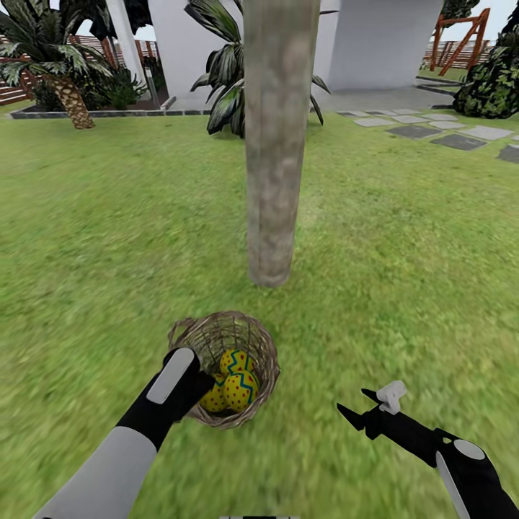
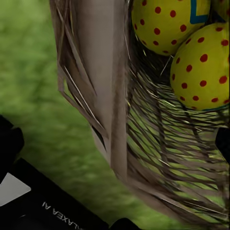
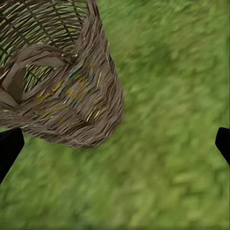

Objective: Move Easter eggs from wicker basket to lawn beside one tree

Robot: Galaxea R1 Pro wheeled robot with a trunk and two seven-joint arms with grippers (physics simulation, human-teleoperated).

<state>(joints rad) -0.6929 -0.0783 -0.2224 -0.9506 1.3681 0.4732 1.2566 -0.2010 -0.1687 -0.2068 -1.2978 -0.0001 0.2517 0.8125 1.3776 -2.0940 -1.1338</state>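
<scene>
The wicker basket (image 1: pixel 229 367) rests on the lawn (image 1: pixel 404 238) just in front of the grey-brown tree trunk (image 1: pixel 277 144). Three yellow Easter eggs with red dots lie inside it: one (image 1: pixel 236 359) at the back, one (image 1: pixel 242 390) in front and one (image 1: pixel 214 399) partly behind my left hand. My left gripper (image 1: pixel 196 386) reaches over the basket's near-left rim. In the left wrist view the woven wall (image 2: pixel 103 96) stands between the wide-apart fingers of this gripper (image 2: pixel 115 143), with eggs (image 2: pixel 203 67) just beyond. My right gripper (image 1: pixel 355 405) hovers open over grass to the basket's right, and its wrist view shows the basket (image 3: pixel 72 91) ahead.
A palm with broad leaves (image 1: pixel 225 79) grows behind the trunk and a second palm (image 1: pixel 61 72) stands at the far left. Grey stepping stones (image 1: pixel 447 133) cross the grass at the right, near a dark shrub (image 1: pixel 497 79), a white house (image 1: pixel 375 43) and a red playset (image 1: pixel 461 36).
</scene>
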